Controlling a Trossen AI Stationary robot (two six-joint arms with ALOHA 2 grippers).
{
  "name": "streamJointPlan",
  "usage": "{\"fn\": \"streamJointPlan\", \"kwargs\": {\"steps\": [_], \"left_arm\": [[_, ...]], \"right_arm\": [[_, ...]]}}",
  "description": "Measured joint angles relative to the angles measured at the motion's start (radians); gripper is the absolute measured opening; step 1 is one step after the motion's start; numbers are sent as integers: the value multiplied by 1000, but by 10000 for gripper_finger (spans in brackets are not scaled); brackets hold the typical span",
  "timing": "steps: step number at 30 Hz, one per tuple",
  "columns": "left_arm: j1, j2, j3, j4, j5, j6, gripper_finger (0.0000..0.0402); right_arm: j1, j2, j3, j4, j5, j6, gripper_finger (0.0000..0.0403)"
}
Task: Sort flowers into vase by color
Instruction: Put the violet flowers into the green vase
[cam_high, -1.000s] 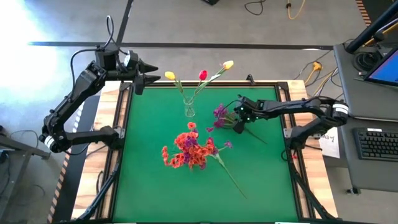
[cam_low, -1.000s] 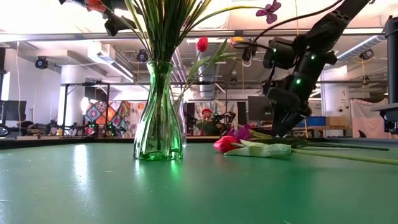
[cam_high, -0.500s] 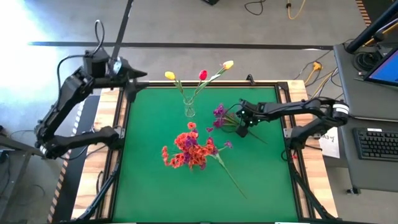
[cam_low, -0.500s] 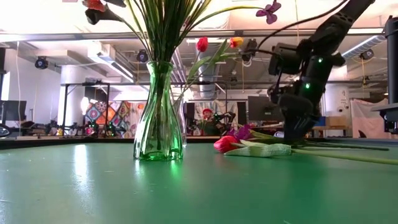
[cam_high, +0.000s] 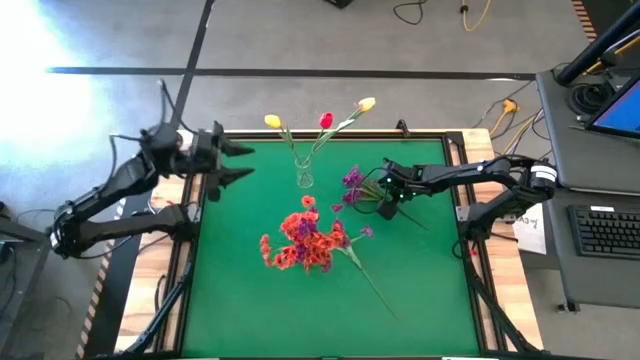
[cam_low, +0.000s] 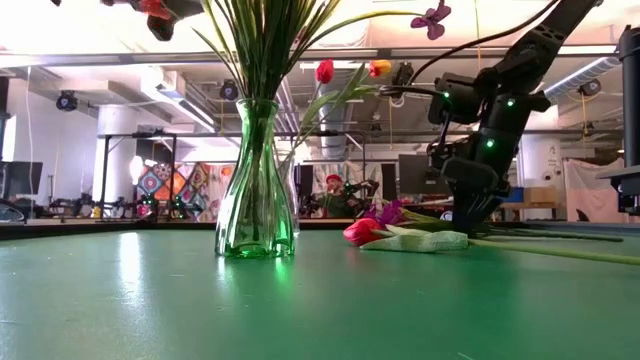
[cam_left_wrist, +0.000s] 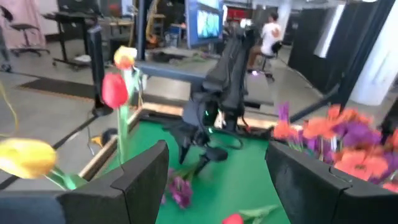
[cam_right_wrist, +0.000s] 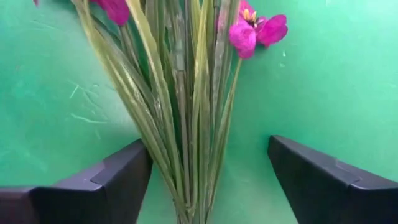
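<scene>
Toward the far middle of the green surface (cam_high: 240, 280) stands the clear glass vase (cam_high: 304, 177), upright, with three tulips in it: a yellow tulip (cam_high: 272, 121) leaning left, a red tulip (cam_high: 326, 120) in the middle, and a paler yellow tulip (cam_high: 366, 103) leaning right, their heads reaching past the far edge. Just right of the vase lies a purple spray (cam_high: 353, 181) with its long green leaves flat on the cloth. The right gripper (cam_high: 391, 195) is down over that bunch's stems; its fingers (cam_right_wrist: 93, 186) stand wide apart, one on each side of the leaves, closed on nothing. Near the centre, nearer than the vase, a bunch of orange-red sprays (cam_high: 300, 240) mixed with purple blossoms (cam_high: 318, 238) stands upright in a green glass vase, a thin green stem (cam_high: 368, 280) running from it toward the near right. The left gripper (cam_high: 240, 163) hangs in the air over the far-left edge of the surface, pointing right toward the vase, well apart from it; its fingers (cam_left_wrist: 137, 180) are spread and empty.
</scene>
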Motion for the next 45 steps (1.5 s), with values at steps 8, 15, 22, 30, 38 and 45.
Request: {"fn": "streamJointPlan", "kwargs": {"steps": [8,15,22,30,38,45], "left_arm": [[-86,-37,-101,13,-149,-21,255],[-85,-99,-146,8,-152,-79,255],[-85,-163,-156,-71,-167,-80,255],[-85,-217,-174,-103,-167,-127,255],[-85,-231,-221,-72,-167,-162,255],[-85,-232,-222,-48,-167,-178,255]], "right_arm": [[-2,2,0,23,19,7,205],[-2,2,0,24,19,33,105],[1,-54,0,-31,4,51,26],[7,-238,0,-173,-5,97,18],[26,-431,0,-276,-81,154,18],[54,-550,0,-334,-143,187,18]]}}
